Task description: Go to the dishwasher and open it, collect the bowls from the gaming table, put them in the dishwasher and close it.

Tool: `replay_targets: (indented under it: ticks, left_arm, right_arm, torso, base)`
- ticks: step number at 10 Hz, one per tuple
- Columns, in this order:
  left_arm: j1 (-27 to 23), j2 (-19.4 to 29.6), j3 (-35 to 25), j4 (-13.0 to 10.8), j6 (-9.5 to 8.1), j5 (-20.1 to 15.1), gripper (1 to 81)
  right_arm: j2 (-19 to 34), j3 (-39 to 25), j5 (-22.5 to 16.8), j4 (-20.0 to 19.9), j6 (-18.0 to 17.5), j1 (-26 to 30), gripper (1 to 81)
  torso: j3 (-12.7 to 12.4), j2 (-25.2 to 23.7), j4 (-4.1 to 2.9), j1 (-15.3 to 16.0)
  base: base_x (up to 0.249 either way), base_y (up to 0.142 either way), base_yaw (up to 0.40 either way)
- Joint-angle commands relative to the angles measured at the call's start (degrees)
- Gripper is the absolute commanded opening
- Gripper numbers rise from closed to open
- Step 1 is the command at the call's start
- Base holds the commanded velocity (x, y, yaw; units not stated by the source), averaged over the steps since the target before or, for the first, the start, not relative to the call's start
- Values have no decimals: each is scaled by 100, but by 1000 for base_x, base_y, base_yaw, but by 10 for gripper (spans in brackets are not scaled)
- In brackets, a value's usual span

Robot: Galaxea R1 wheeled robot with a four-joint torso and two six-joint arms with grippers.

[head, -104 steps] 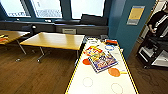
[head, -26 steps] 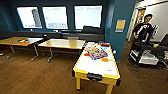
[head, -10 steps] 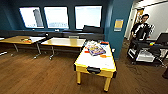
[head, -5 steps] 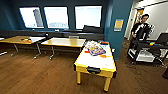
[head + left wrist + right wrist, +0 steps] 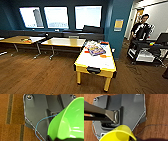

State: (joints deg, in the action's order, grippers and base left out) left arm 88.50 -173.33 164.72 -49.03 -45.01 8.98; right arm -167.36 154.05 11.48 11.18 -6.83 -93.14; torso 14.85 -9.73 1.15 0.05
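Yellow-rimmed gaming table (image 5: 93,62) on wood floor (image 5: 37,75), colourful box (image 5: 96,48) and orange discs (image 5: 103,56) on top

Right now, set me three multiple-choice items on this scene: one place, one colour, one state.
1. Where is the person relative to the gaming table?
A. Left, by the windows
B. Right, behind a dark cart
C. Seated on it

2. The bowl in the left wrist view is:
A. Lime green
B. Red
C. White

3. The gaming table is:
A. Tipped over
B. Folded
C. Upright, carrying flat colourful items

Answers: B, the person stands at the right doorway; A, its wall is bright green; C, it stands on its legs.
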Motion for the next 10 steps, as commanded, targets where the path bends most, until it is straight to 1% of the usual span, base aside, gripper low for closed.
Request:
replay_targets:
  ticks: [1, 3, 4, 10]
  left_arm:
    - [-171, 26, 8, 43, 18, -151, 10]
    - [-180, 52, 8, 34, 10, -160, 10]
    - [-188, 70, 8, 43, 1, -151, 10]
    - [-180, 131, 8, 43, 18, -160, 10]
  right_arm:
    - [113, 54, -287, 16, 15, 159, 10]
    - [139, 71, -287, 7, 6, 159, 10]
    - [139, 71, -287, 7, 15, 159, 10]
    - [236, 80, -278, -10, 6, 132, 10]
  torso:
    - [0, 0, 0, 0]
    - [0, 0, 0, 0]
    - [0, 0, 0, 0]
    - [0, 0, 0, 0]
  base:
    - [0, 0, 0]
    - [0, 0, -46]
    - [0, 0, -201]
    - [0, 0, -386]
